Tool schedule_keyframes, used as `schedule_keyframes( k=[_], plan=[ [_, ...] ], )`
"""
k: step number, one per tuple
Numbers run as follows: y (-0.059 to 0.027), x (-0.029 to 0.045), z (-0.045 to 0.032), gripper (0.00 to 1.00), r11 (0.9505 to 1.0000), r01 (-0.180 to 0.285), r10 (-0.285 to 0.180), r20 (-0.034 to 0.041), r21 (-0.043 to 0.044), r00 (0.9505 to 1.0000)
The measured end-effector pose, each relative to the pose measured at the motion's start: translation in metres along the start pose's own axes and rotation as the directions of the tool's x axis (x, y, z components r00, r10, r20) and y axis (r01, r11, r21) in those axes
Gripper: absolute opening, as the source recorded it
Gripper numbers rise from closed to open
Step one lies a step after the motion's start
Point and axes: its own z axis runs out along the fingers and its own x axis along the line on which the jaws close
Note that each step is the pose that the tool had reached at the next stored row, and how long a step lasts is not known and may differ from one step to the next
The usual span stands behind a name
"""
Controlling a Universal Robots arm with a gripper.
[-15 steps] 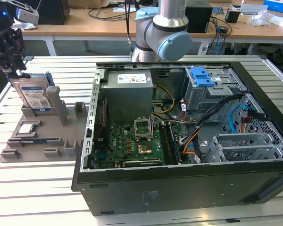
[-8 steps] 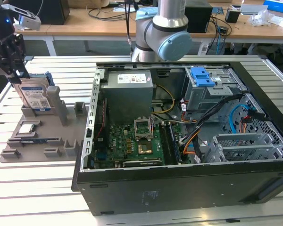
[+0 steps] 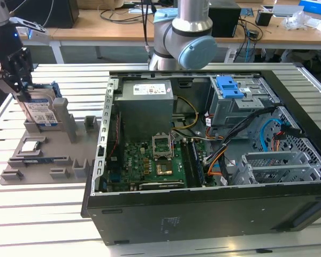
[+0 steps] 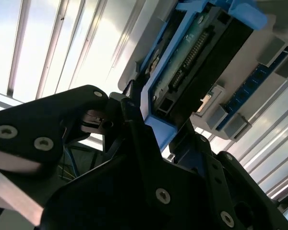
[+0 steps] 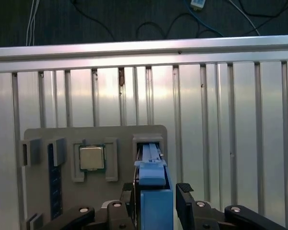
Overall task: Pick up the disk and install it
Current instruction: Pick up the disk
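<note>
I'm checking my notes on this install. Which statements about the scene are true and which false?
1. The silver metal disk in its blue plastic carrier stands on edge in the grey plastic fixture. True.
2. The small square silver chip sits in the motherboard socket. False: it lies in a recess of the fixture.
3. The black computer case lies open. True.
4. The gripper hangs over the green motherboard. False: it is at the disk, outside the case.
</note>
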Motion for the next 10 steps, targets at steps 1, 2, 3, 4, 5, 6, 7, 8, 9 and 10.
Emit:
schedule_keyframes(
  k=[1,2,3,4,5,6,7,8,9,10],
  plan=[
    [0.0,0.0,0.0018,0.48,1.0,0.0,0.0,0.0,-0.0001,1.0],
    [0.0001,-0.0001,0.0052,0.48,1.0,0.001,-0.001,-0.0001,-0.0001,1.0],
    [0.0001,-0.0001,0.0066,0.48,1.0,0.001,-0.001,-0.0002,-0.0003,1.0],
    [0.0001,-0.0001,0.0066,0.48,1.0,0.001,-0.001,-0.0002,-0.0004,1.0],
    [0.0001,-0.0001,0.0067,0.48,1.0,0.001,-0.001,-0.0002,-0.0002,1.0],
    [0.0001,-0.0001,0.0067,0.48,1.0,0.001,-0.001,-0.0002,-0.0001,1.0],
    [0.0001,-0.0001,0.0067,0.48,1.0,0.001,-0.001,-0.0002,-0.0001,1.0],
    [0.0,-0.0001,0.0067,0.48,1.0,0.001,-0.001,-0.0003,-0.0001,1.0],
    [0.0,-0.0001,0.0067,0.47,1.0,0.001,-0.001,-0.0004,-0.0001,1.0],
    [0.0,-0.0001,0.0067,0.4,1.0,0.001,-0.001,-0.0003,-0.0001,1.0]
  ],
)
